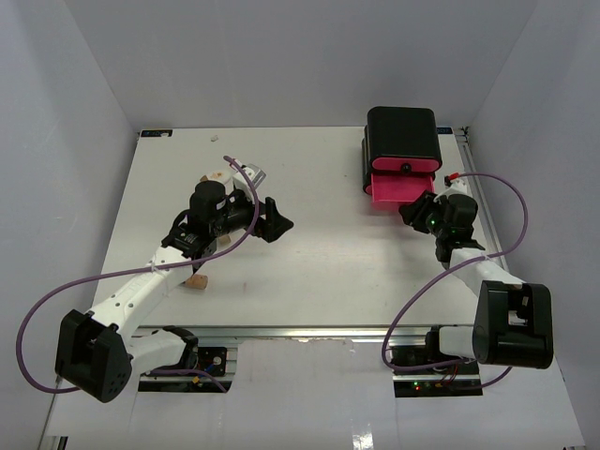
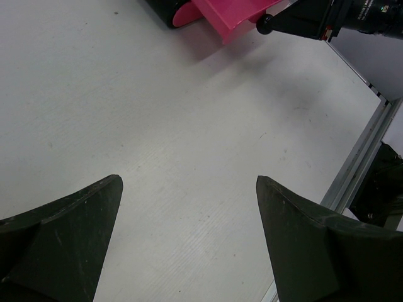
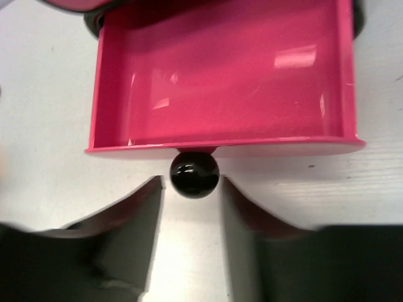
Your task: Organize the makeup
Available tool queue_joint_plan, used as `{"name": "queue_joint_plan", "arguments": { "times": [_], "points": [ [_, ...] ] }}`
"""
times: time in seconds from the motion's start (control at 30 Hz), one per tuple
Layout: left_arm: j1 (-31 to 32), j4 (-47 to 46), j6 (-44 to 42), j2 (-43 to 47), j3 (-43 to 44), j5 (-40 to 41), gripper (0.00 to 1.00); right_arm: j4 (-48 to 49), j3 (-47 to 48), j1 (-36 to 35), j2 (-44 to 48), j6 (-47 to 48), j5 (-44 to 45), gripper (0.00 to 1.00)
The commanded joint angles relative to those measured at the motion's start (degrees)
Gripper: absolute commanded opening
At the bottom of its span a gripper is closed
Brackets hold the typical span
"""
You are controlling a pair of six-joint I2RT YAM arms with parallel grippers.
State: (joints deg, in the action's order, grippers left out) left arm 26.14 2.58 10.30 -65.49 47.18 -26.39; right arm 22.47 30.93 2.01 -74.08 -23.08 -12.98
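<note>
A tan cork-like cylinder [image 1: 197,281] lies beside my left forearm. A beige-white oval piece [image 1: 217,175] lies behind the left wrist, with a small pale item [image 1: 255,174] next to it. The other makeup is hidden. My left gripper [image 1: 278,220] [image 2: 189,179] is wide open and empty above bare table. My right gripper [image 1: 417,208] [image 3: 191,182] has its jaws narrowly apart on either side of the black knob [image 3: 194,173] of the pulled-out, empty pink drawer [image 3: 220,141], with a thin gap on each side.
The black box [image 1: 403,139] stands at the back right with its pink drawer [image 1: 401,186] open toward me. The table's metal right edge [image 2: 362,157] is close to the box. Purple cables loop beside both arms.
</note>
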Motion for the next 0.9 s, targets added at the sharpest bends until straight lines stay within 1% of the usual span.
{"name": "queue_joint_plan", "arguments": {
  "times": [0.0, 0.03, 0.1, 0.27, 0.33, 0.4, 0.43, 0.5, 0.53, 0.57, 0.6, 0.63, 0.7, 0.77, 0.87],
  "points": [
    [-0.97, -0.76, -0.08, -0.01, -0.42, -0.79, 0.98, -3.81, 2.85, 0.22, 0.08, 3.84, -6.91, 0.58],
    [-1.12, -0.83, 0.19, -0.47, -0.42, -1.07, 0.98, -5.32, 3.91, 0.28, 0.33, 4.9, -8.4, 0.64],
    [-1.52, -1.07, 0.67, -1.35, -0.42, -1.79, 0.98, -6.76, 4.71, 0.36, 1.6, 6.65, -10.48, 0.71],
    [-3.26, -0.93, 2.38, -3.71, -0.2, -2.21, 0.98, -12.65, 4.54, 0.66, 5.89, 12.23, -14.26, 0.79],
    [-3.63, -0.02, 3.05, -4.43, 0.04, -0.41, 0.98, -15.36, 4.3, 0.84, 8.0, 14.58, -16.32, 0.81],
    [-4.16, 0.79, 3.63, -5.43, 0.31, 3.01, 0.98, -19.11, 4.17, 1.0, 11.04, 19.29, -18.72, 0.81],
    [-4.47, 1.25, 4.14, -5.79, 0.41, 4.44, 0.98, -20.86, 4.27, 1.05, 12.37, 21.44, -21.36, 0.83],
    [-5.29, 2.34, 5.66, -6.36, 0.59, 5.93, 0.98, -26.74, 5.6, 1.14, 14.88, 31.77, -28.41, 0.88],
    [-5.63, 2.89, 6.52, -6.53, 0.68, 6.32, 0.98, -30.64, 6.84, 1.21, 15.45, 34.54, -32.78, 0.9],
    [-5.82, 3.51, 7.54, -6.47, 0.65, 7.09, 0.98, -36.27, 9.57, 1.25, 15.77, 40.17, -38.61, 0.91],
    [-5.94, 4.19, 8.74, -6.28, 0.5, 8.22, 0.98, -42.55, 12.85, 1.25, 16.3, 49.26, -44.8, 0.91],
    [-6.0, 4.82, 10.39, -6.02, 0.19, 9.05, 0.98, -46.96, 13.83, 1.25, 16.68, 52.44, -48.58, 0.9],
    [-6.32, 6.51, 13.35, -5.7, 0.11, 11.78, 0.97, -49.97, 15.18, 1.26, 17.91, 54.89, -49.71, 0.9],
    [-7.13, 9.47, 16.91, -5.92, 0.7, 14.98, 0.96, -49.98, 14.23, 1.33, 19.02, 56.53, -47.12, 0.89],
    [-8.72, 15.21, 19.57, -6.36, 2.54, 20.33, 0.93, -50.29, 12.47, 1.88, 19.73, 59.01, -45.26, 0.89]
  ]
}}
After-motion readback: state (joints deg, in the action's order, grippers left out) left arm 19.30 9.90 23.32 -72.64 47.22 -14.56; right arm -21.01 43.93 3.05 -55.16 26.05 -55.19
